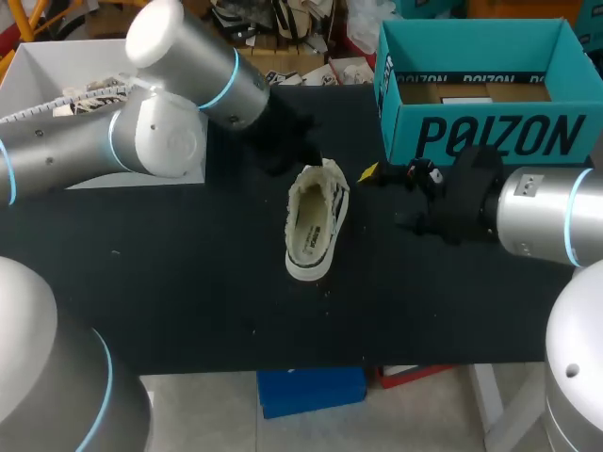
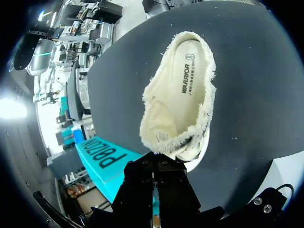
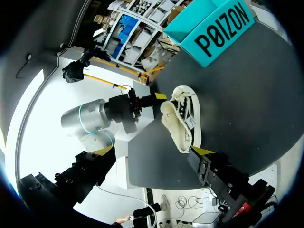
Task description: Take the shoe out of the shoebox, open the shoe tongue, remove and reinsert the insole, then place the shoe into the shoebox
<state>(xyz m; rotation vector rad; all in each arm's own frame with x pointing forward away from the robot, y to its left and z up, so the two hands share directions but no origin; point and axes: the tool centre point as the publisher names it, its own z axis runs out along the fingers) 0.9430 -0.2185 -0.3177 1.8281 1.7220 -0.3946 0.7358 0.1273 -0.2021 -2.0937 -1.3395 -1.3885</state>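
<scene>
Black table (image 1: 188, 273) carried the work. Left gripper (image 2: 153, 166) had its fingers together at the shoe (image 2: 183, 95) rim, probably pulling the tongue open; an actual pinch could not be confirmed. Right gripper (image 3: 151, 152) was spread wide beside the shoe, apparently positioned for access to the insole (image 2: 187, 80). The shoe lay opening-up outside the shoebox (image 1: 490, 132).

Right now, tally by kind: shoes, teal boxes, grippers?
shoe: 1
teal shoebox: 1
grippers: 2, the left gripper and the right gripper
Total: 4
</scene>
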